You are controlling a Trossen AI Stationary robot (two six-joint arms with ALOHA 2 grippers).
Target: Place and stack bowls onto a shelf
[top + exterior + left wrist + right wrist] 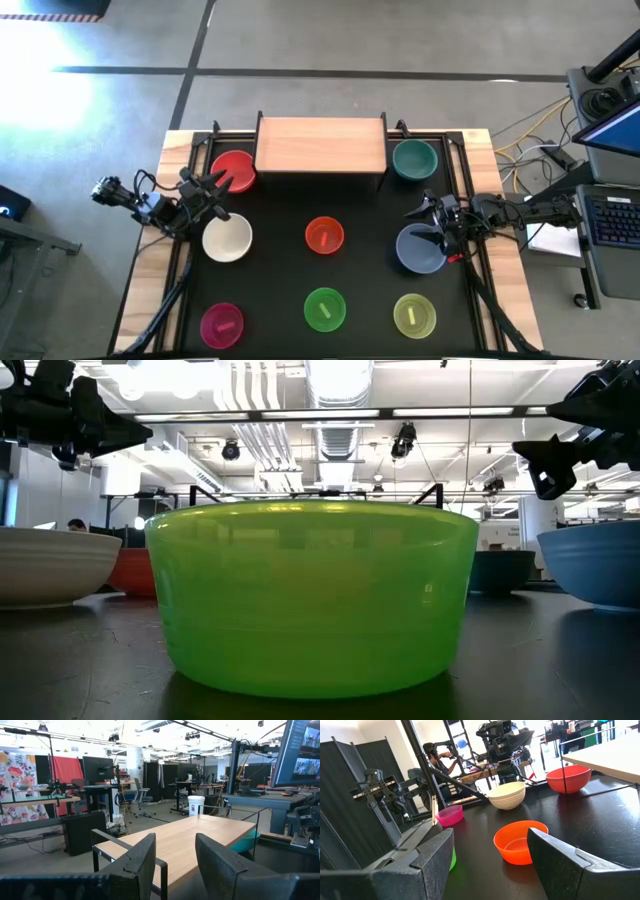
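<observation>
Eight bowls on the black mat (pixel 275 290), every one empty, none nested in another. Four large: red bowl (pixel 232 169) at the shelf's left end, teal bowl (pixel 414 159) at its right end, white bowl (pixel 227 238) nearer on the left, blue-grey bowl (pixel 420 250) nearer on the right. Four small: orange bowl (pixel 324 236) mid-mat, then a near row of magenta bowl (pixel 222 324), green bowl (pixel 324 309) and yellow-green bowl (pixel 414 315). One shelf (pixel 321 145) at the far edge, bare wood on top, holding no bowl. Two grippers, both raised off the mat with nothing between the fingers. Left gripper (pixel 217 186) between red and white bowls, fingers parted by a narrow gap, grasping nothing. Right gripper (pixel 425 208) over the far rim of the blue-grey bowl, fingers spread wide, released. A person (pixel 439 757) seated in the room beyond the table.
</observation>
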